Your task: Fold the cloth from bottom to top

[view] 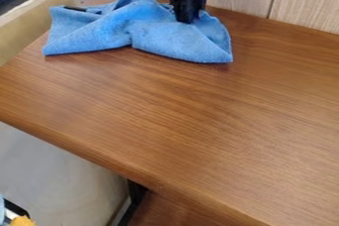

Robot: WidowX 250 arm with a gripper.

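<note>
The gripper (188, 16) hangs down from the top edge of the camera view, its lower end against the right part of the blue cloth (163, 34). The cloth lies bunched at the back left of the wooden table, with a raised peak left of the gripper and folds running down from it. Its lower edge is uneven, with one corner at the left and another at the right. Whether cloth is held between the fingertips cannot be made out.
The brown wooden table (192, 116) reaches from the cloth to its rounded front edge. A wood-panelled wall (305, 2) stands right behind it. A dark thin object (75, 8) pokes out by the cloth's upper left.
</note>
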